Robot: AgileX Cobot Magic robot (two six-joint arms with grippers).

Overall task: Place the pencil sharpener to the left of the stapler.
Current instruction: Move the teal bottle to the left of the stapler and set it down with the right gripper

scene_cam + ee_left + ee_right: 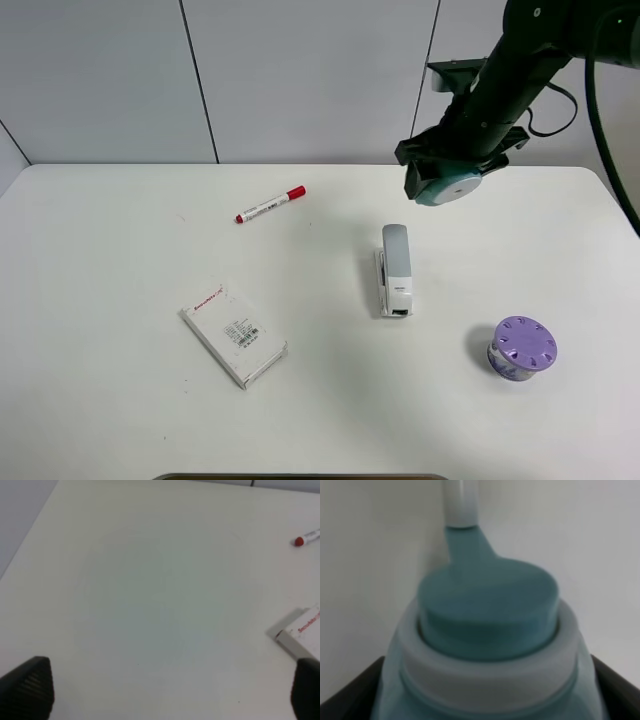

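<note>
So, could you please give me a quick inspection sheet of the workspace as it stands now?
Surface: white table, no spills seen.
Job's things: pencil sharpener held in the right gripper, apparently off the table, beyond and right of the stapler, which lies flat near the middle.
Clutter: red-capped marker, white box with red print, purple container.
Grippers: right shut on the sharpener; left gripper open, fingers wide apart over bare table.
Cables: black cable by the right arm.
Surroundings: grey wall panels.
</note>
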